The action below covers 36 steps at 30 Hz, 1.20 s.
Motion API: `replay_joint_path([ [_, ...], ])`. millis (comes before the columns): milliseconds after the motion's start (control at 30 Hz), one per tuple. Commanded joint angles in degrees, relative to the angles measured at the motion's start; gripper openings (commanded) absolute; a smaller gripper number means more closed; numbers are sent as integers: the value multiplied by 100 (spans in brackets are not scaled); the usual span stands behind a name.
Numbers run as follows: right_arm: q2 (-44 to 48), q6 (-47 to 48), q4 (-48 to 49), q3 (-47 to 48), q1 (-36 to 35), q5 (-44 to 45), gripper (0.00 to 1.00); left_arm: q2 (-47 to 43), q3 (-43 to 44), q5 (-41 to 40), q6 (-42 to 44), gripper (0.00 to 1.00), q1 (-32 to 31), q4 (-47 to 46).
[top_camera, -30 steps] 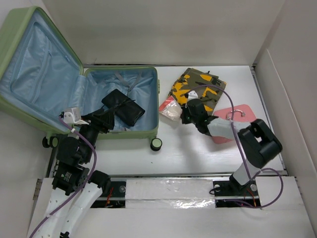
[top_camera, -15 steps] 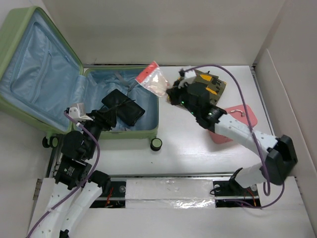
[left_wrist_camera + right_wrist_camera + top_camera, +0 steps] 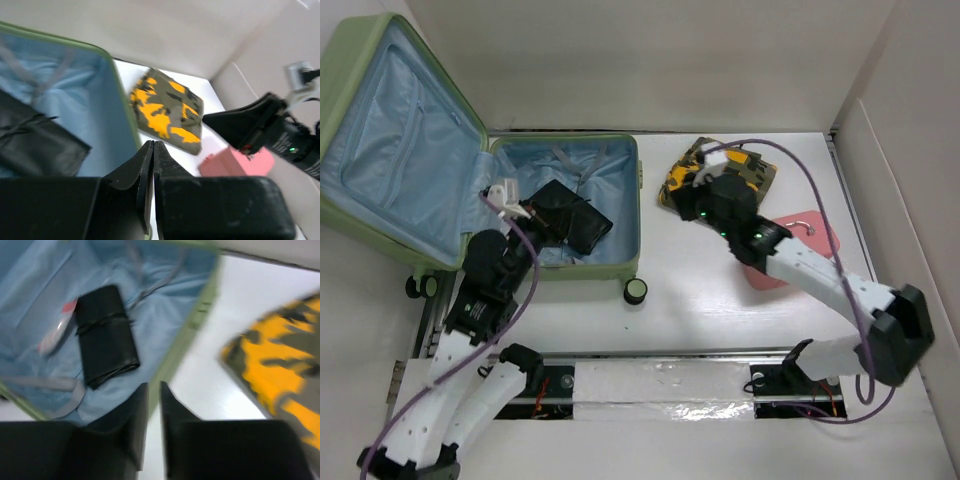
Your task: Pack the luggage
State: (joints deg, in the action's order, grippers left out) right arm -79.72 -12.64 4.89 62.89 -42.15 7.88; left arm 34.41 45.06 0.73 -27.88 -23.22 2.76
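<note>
Your left gripper [image 3: 152, 165] hovers over the open luggage [image 3: 390, 130], jaws pressed together on nothing. Your right gripper [image 3: 152, 407] hangs just right of its green rim, jaws slightly apart and empty. The luggage lies at the table's left with its lid propped up. A black pouch [image 3: 107, 335] rests inside, and a camouflage pouch [image 3: 167, 107] lies on the table beyond.

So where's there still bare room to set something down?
Inside the luggage, the blue lining right of the black pouch is bare. So is the table in front of its wheels. Crowded: around the camouflage pouch and pink box, where the right arm reaches.
</note>
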Motion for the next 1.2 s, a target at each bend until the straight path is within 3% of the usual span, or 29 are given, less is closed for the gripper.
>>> replay_joint_path([
  [0, 1035, -18, 381, -610, 461, 477, 3, 1071, 240, 1094, -479, 0, -234, -1099],
  [100, 1976, -106, 338, -1260, 838, 670, 1, 2196, 521, 1455, -902, 0, -437, -1479],
  [167, 2616, -98, 241, -1489, 989, 785, 1, 2595, 722, 1124, -982, 0, -708, -1560],
  [233, 2952, -63, -29, -1640, 1217, 812, 2, 3105, 846, 553, -1079, 0, -963, -1586],
  [367, 3542, -54, -216, -1719, 1534, 619, 8, 4386, 2063, -1327, -921, 0, -2272, -1192],
  [433, 3735, -54, -364, -1710, 1604, 513, 19, 5345, 2628, -1857, -1157, 2, -2678, -832],
  [500, 3911, -2, -462, -1745, 1657, 495, 36, 6204, 3411, -1631, -1674, 13, -2679, -472],
  [567, 4025, 51, -471, -1815, 1797, 495, 47, 6664, 4016, -1576, -1852, 19, -2757, -374],
  [600, 4078, 78, -628, -1842, 1798, 495, 53, 7031, 4124, -1611, -1966, 38, -2758, -443],
  [633, 4183, 95, -647, -1877, 1885, 469, 61, 7209, 4238, -1559, -2063, 43, -2758, -461],
  [733, 4272, 104, -647, -1948, 2044, 364, 70, 7755, 4546, -1435, -2555, 53, -2758, -505],
  [800, 4281, 96, -682, -1948, 2105, 267, 71, 7992, 4538, -1653, -2914, 65, -2758, -575],
  [1000, 4237, 148, -691, -1956, 2106, 56, 75, 8520, 5030, -2270, -3363, 82, -2706, -77],
  [1167, 4272, 148, -699, -1956, 2106, -14, 77, 9039, 5180, -2078, -3759, 84, -2530, 285],
])
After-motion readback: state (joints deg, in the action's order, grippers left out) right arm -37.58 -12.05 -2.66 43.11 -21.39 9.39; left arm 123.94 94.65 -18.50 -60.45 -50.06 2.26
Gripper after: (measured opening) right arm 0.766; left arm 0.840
